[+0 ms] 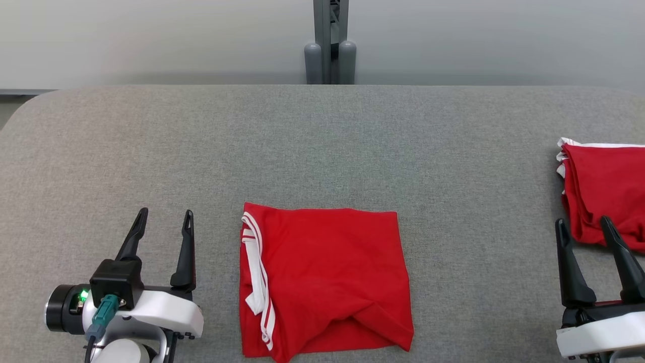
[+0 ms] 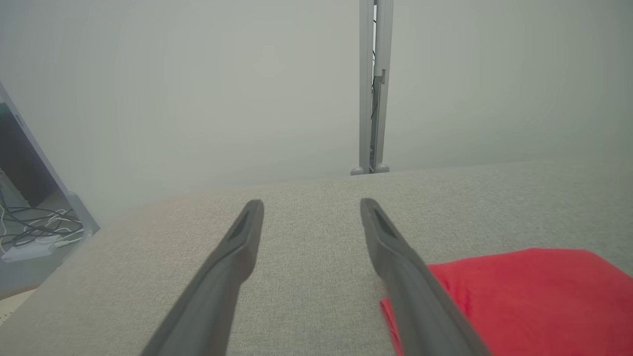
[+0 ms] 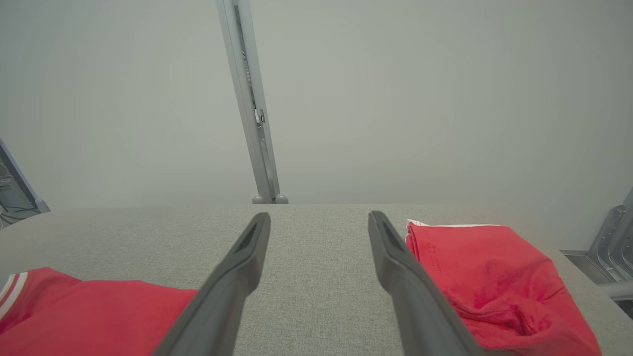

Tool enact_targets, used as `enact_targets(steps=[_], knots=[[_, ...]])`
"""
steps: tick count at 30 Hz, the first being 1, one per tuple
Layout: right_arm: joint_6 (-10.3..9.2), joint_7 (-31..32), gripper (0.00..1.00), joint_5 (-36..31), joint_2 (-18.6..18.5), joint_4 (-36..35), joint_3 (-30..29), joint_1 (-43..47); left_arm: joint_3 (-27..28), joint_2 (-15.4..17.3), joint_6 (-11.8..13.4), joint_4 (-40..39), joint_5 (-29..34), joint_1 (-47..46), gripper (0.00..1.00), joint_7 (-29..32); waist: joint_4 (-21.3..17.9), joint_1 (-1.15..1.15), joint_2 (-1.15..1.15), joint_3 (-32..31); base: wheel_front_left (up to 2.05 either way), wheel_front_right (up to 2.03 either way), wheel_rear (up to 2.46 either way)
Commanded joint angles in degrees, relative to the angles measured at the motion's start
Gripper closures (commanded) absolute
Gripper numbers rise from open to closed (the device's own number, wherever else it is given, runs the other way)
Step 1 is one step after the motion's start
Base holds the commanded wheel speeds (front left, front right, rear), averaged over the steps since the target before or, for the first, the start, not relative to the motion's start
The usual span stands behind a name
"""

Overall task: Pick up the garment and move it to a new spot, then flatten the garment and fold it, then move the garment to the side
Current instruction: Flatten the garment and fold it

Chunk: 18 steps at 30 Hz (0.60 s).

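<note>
At lower left of the head view, the left gripper (image 1: 166, 212) has its jaws spread wide with nothing between them. Its two dark fingers point up the frame over bare cloth. The left wrist view confirms the gap in this gripper (image 2: 311, 202), with only grey table covering between the fingers. At lower right, the right gripper (image 1: 582, 221) likewise has its jaws spread and holds nothing, as the right wrist view of it (image 3: 319, 215) also shows.

Between the two grippers, and touched by neither, the folded red garment (image 1: 327, 277) lies flat near the table's front edge as a rough rectangle. Its white striped trim (image 1: 254, 267) runs down its left side, and a diagonal crease crosses its near right corner. It sits just beside the left gripper's inner finger in the left wrist view (image 2: 519, 296).

A second red garment (image 1: 604, 191), white-edged and more loosely bunched, lies at the table's right. The right gripper's outer finger overlaps its near edge in the head view, but contact cannot be told.

Both garments rest on the grey fabric-covered table (image 1: 322, 141). A grey post (image 1: 330, 45) rises behind its far edge against a pale wall.
</note>
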Motion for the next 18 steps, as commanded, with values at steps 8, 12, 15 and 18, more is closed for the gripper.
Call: enact_targets(steps=[8, 12, 15, 18], knots=[[0.02, 2.1, 1.00, 1.2, -0.9, -0.5, 3.4, 0.5, -0.9, -0.2, -0.4, -0.5, 0.2, -1.2, 0.00, 0.1, 2.5, 0.00, 0.00, 0.5, 0.00, 0.00, 0.00], [0.02, 3.2, 1.00, 2.4, -1.8, 0.5, 10.7, -1.2, -1.2, -0.9, -0.5, 0.1, -0.3, -2.0, 0.00, -0.4, 5.1, 0.00, 0.00, 1.5, 0.00, 0.00, 0.00], [0.02, 3.3, 1.00, 3.7, -2.6, 2.3, 16.5, -2.7, -1.5, -1.6, -0.9, 0.6, -0.5, -2.7, 0.00, -0.8, 6.7, 0.00, 0.00, 2.2, 0.00, 0.00, 0.00], [0.02, 2.5, 1.00, 5.2, -3.3, 5.0, 21.9, -4.9, -1.8, -2.1, -1.0, 1.3, -0.8, -3.1, 0.00, -1.3, 8.0, 0.00, 0.00, 2.6, 0.00, 0.00, 0.00]])
